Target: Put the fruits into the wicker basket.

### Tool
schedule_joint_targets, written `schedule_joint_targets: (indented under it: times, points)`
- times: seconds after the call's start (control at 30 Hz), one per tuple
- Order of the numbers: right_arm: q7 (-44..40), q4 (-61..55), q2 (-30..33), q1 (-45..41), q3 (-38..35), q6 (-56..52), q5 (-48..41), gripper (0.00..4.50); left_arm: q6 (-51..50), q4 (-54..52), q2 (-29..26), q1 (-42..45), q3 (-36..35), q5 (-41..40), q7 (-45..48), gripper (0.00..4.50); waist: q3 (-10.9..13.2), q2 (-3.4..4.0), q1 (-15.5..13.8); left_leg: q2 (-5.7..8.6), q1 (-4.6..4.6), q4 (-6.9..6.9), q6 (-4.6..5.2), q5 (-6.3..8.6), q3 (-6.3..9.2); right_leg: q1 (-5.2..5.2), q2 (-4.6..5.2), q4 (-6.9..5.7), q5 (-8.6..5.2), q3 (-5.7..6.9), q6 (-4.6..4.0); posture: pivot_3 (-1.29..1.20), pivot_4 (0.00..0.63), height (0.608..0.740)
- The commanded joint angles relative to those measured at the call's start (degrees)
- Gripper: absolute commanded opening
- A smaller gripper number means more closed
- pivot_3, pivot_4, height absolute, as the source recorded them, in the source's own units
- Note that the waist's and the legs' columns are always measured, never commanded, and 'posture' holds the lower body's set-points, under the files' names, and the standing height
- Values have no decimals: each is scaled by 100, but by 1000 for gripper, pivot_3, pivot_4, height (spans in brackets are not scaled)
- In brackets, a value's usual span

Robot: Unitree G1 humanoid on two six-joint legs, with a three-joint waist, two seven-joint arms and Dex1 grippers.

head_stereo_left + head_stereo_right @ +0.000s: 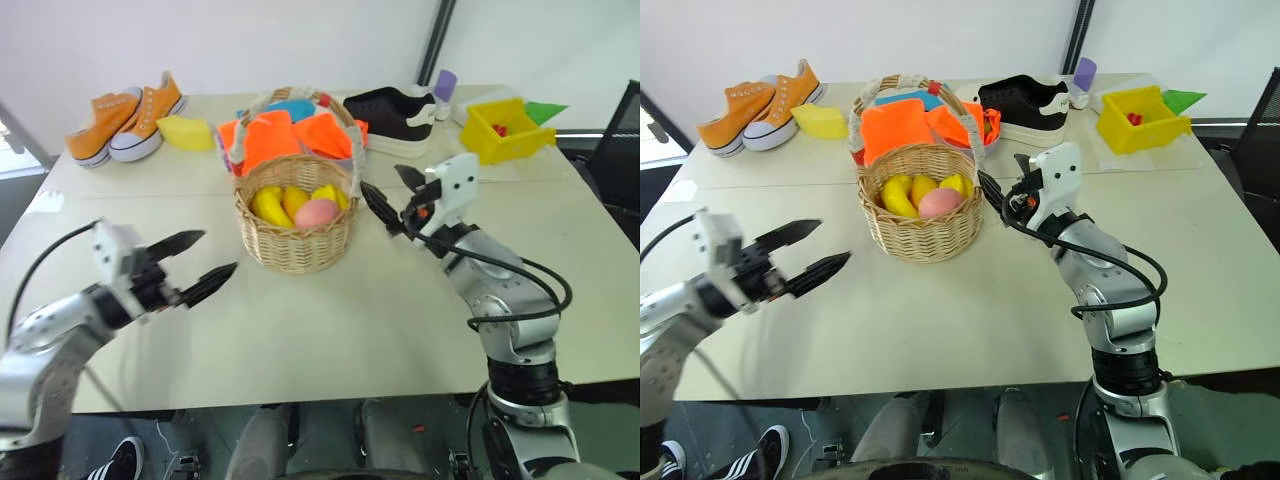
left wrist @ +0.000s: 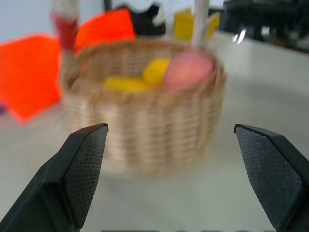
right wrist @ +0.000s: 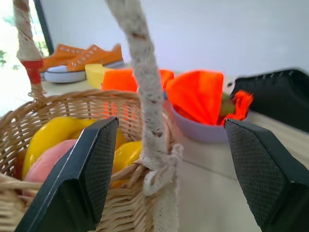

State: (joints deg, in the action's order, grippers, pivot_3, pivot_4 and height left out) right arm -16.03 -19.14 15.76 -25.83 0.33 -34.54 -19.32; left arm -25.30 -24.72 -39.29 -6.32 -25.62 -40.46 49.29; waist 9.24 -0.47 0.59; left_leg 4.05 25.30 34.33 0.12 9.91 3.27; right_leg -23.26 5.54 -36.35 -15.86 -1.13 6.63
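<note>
Nearest, the left gripper (image 1: 203,262) is seen above the pale table (image 1: 330,330), to the left of the wicker basket (image 1: 297,238) and apart from it; its two black fingers are spread wide with nothing between them. In the left wrist view the basket wall is framed between the parted fingers (image 2: 82,164), with table surface between gripper and basket.

On the other side, the right gripper (image 1: 392,198) is held just beside the basket's right rim, pointing toward it. Its jaws are parted and nothing is grasped; in the right wrist view the cloth-wrapped handle (image 3: 145,96) rises between the two fingers, without contact that can be made out.

Inside the basket the fruits are gathered: a curved yellow banana (image 1: 268,204), a pink-red peach (image 1: 317,212) toward the right front, and yellow-orange fruits (image 1: 294,199) behind them. No fruit is seen lying on the table.

Just behind the basket, folded orange cloth (image 1: 268,138) is heaped, part of it in a pale bowl (image 3: 203,130). Farther back, a pair of orange sneakers (image 1: 125,118) sits at the far left, with a pale yellow block (image 1: 186,132) beside it. A black shoe (image 1: 395,115) lies at the far centre-right, and a yellow plastic bin (image 1: 505,130) stands at the far right corner.
</note>
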Motion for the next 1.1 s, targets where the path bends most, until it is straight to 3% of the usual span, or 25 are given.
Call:
schedule_joint_targets:
  times: [0.03, 0.3, 0.4, 0.57, 0.73, 1.1]
  points:
    - [130, 278, -173, -465, 109, 188, 221, 3656, 427, 58, 177, -337, -612, -385, 404, 4478, 0, 1, 14, 1, 0, 0, -6, 4, -2, 0, 2, 3, 0, -2, 0, 0, 150, 740]
    - [-42, 1182, -189, -995, 231, 644, 589, 3656, 847, 216, 639, -1035, -977, -493, 511, 4478, 0, 0, 27, 2, 0, -9, -7, 5, -3, 0, 3, 11, 1, -3, 0, 0, 150, 740]
    - [-77, 1296, -207, -1001, 242, 644, 647, 2789, 912, 143, 700, -1077, -932, -513, 440, 4500, 0, 0, 32, 2, 1, -10, -6, 4, -3, 0, 2, 11, 1, -3, 0, 0, 150, 740]
    - [-89, 1291, -239, -999, 151, 765, 686, 113, 929, 120, 703, -1021, -851, -584, 389, 4500, 0, 0, 31, 2, 1, -10, -7, 5, -3, -1, 2, 11, 1, -3, 0, 0, 150, 740]
    - [-207, 1376, 156, -854, -154, 961, 772, 50, 913, 187, 682, -785, -625, -549, 328, 4500, 0, 0, 10, 3, 1, -10, -7, 5, -3, 0, 2, 10, 1, -2, 1, 0, 150, 740]
    - [-793, 1899, 2298, 679, -2227, 1561, 618, 50, 580, 151, 625, 332, 514, -470, 250, 4500, -2, 1, -163, 10, -1, -6, 4, 1, -4, 47, 6, 24, 1, 2, 1, 0, 150, 740]
